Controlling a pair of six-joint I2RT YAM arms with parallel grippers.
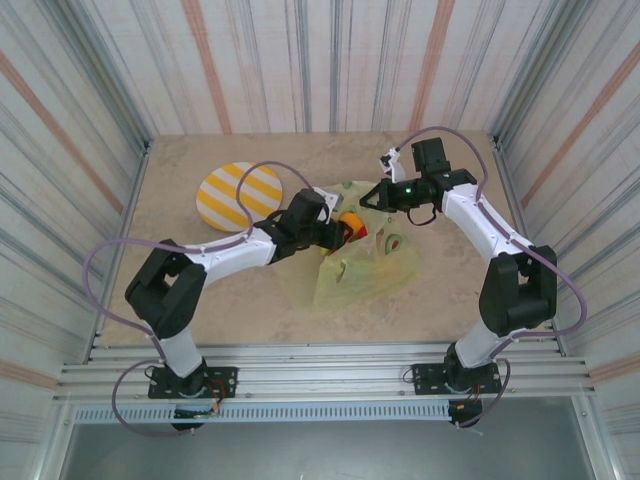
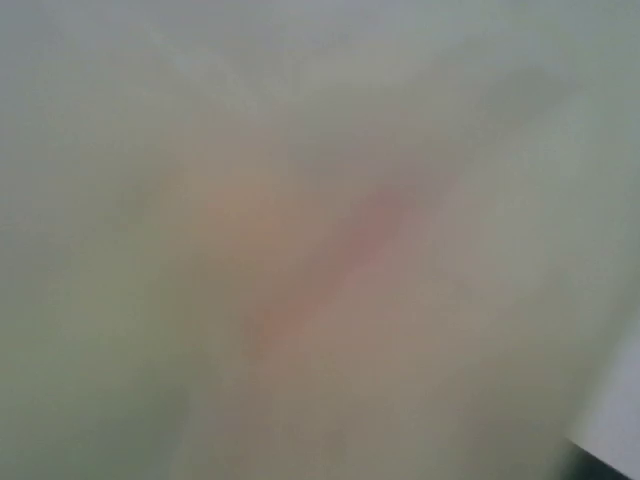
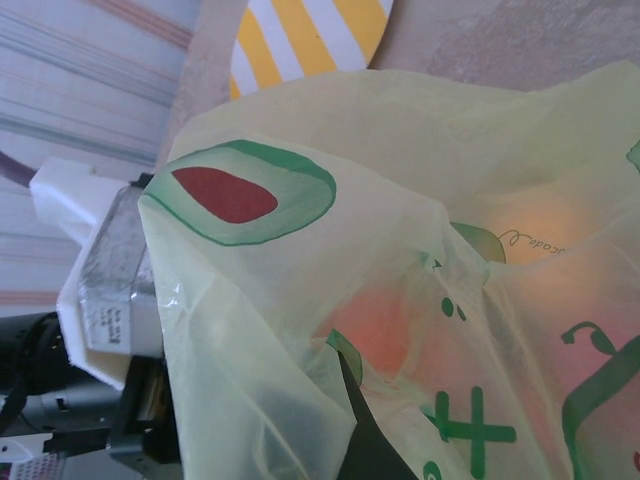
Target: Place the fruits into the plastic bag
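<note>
The plastic bag (image 1: 370, 262), yellow-green with avocado prints, lies crumpled mid-table. My right gripper (image 1: 386, 196) is shut on its upper edge and holds it raised; in the right wrist view one dark finger (image 3: 372, 440) pinches the film of the plastic bag (image 3: 300, 300). My left gripper (image 1: 336, 231) is pushed into the bag's mouth, next to an orange fruit (image 1: 349, 222) and something red beside it. Orange fruits (image 3: 378, 325) glow through the film. Bag film lies over the left wrist lens as a blurred pale plastic bag (image 2: 320, 240), so its jaws are hidden.
The round yellow-and-white striped plate (image 1: 240, 195) lies back left of the bag, and its edge (image 3: 300, 35) shows in the right wrist view. The left arm's white and grey wrist body (image 3: 110, 290) sits close to the bag. Striped walls enclose the table.
</note>
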